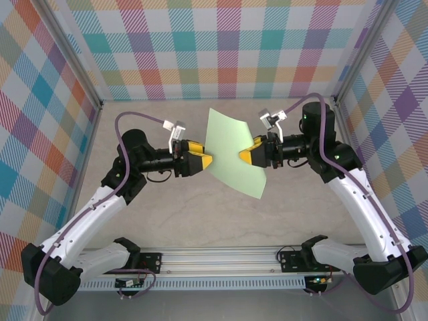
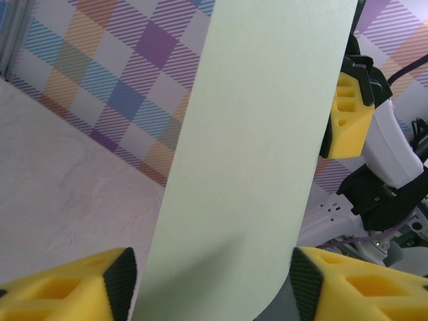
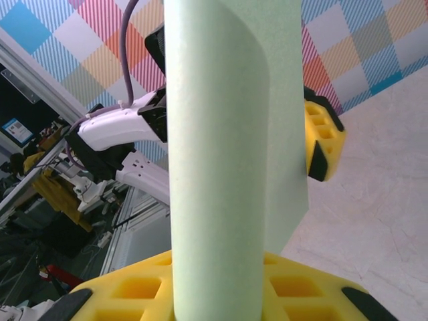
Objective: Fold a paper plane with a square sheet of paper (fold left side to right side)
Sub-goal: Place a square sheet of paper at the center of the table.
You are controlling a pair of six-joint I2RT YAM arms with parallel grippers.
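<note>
The square sheet of paper [image 1: 231,150] is pale green and hangs upright in the air over the middle of the table, bowed into a gentle curve. My right gripper [image 1: 249,158] is shut on its right edge; in the right wrist view the sheet [image 3: 227,134] rises from between the yellow pads of the right gripper [image 3: 221,301]. My left gripper [image 1: 204,160] stands open at the sheet's left edge. In the left wrist view the sheet [image 2: 261,147] passes between the spread fingers of the left gripper [image 2: 212,291], with a gap at each pad.
The pale tabletop [image 1: 174,207] lies below the paper. Plaid walls [image 1: 221,47] close in the back and both sides. A metal rail [image 1: 221,261] with both arm bases runs along the near edge.
</note>
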